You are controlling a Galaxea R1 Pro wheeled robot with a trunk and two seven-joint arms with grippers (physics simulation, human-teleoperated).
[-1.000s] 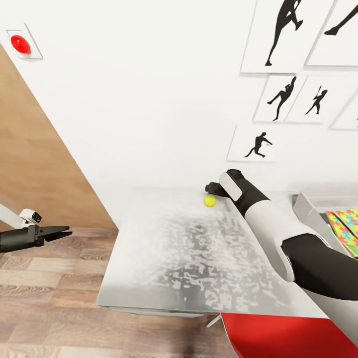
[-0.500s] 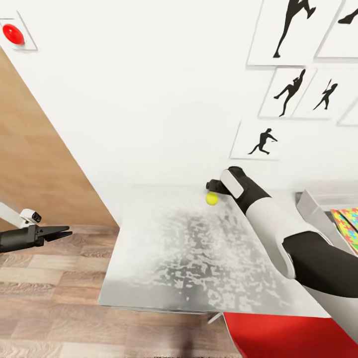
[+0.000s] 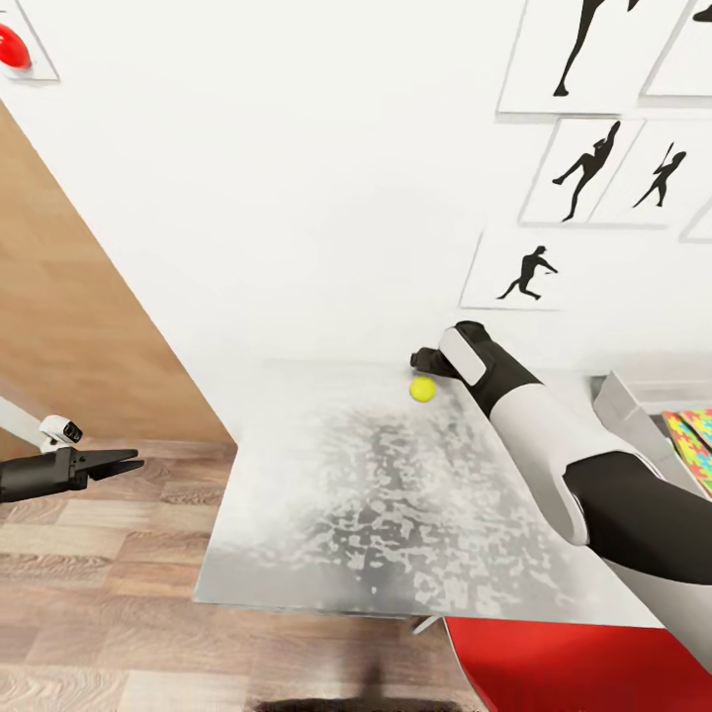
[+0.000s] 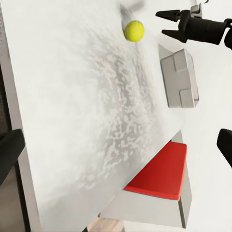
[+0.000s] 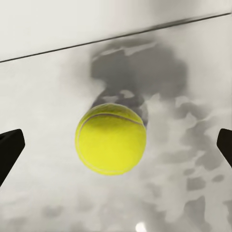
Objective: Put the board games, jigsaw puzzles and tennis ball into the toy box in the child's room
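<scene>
One tennis ball (image 3: pixel 422 390) rests on the tabletop (image 3: pixel 396 514) near the wall, beyond the spread jaws of the right gripper (image 3: pixel 423 358), untouched. Left gripper (image 3: pixel 127 461), jaws apart, hangs well off the tabletop's edge.

I note the tennis ball (image 5: pixel 110 138) yellow-green with pale seam; worktop (image 3: pixel 396 514) white, mottled grey; jigsaw puzzle (image 3: pixel 692 440) yellow, pink, blue, green; red chair seat (image 3: pixel 564 667); wall prints (image 3: pixel 583 178) black silhouettes.
</scene>
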